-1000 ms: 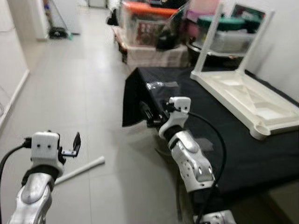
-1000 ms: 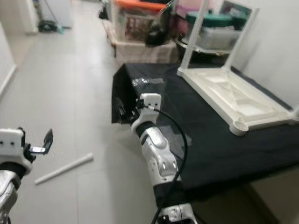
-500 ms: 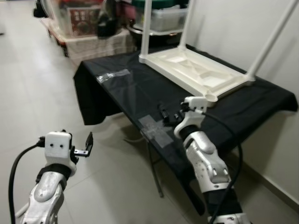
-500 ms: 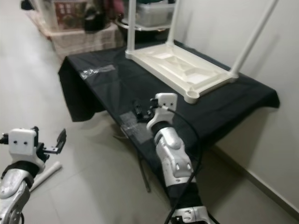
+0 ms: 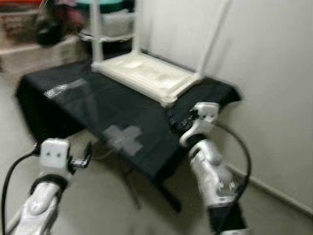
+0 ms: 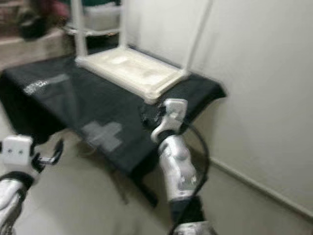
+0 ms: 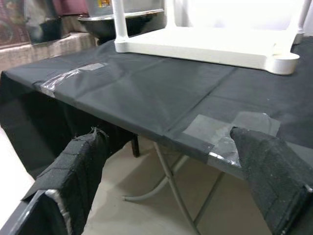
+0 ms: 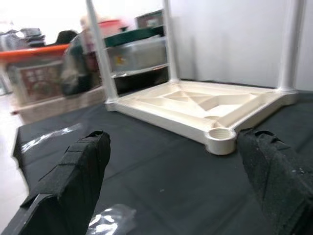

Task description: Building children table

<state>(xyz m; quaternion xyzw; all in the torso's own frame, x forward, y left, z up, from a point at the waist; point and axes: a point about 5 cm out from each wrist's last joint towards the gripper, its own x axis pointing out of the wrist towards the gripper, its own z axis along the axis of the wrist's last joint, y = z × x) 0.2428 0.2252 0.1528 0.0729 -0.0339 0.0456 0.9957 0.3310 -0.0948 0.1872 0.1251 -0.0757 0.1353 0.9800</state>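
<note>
Nearest, two grippers are seen. The left gripper (image 5: 84,159) is held low before the near edge of the black cloth (image 5: 78,105), off the table, its two fingers (image 7: 80,169) spread wide with nothing between them. The right gripper (image 8: 171,181) is raised over the cloth's right part, its two fingers (image 8: 73,171) likewise set wide apart and empty. One patch of grey tape (image 5: 122,137), cross-shaped, is stuck on the cloth near the front edge. Farther on, one white table top (image 5: 144,76) is laid upside down on the cloth; three legs (image 5: 96,30) are counted standing up from its corners, and one empty corner socket (image 8: 221,135) is turned toward the right gripper. Beyond, storage bins (image 8: 139,51) are stacked, blurred.
</note>
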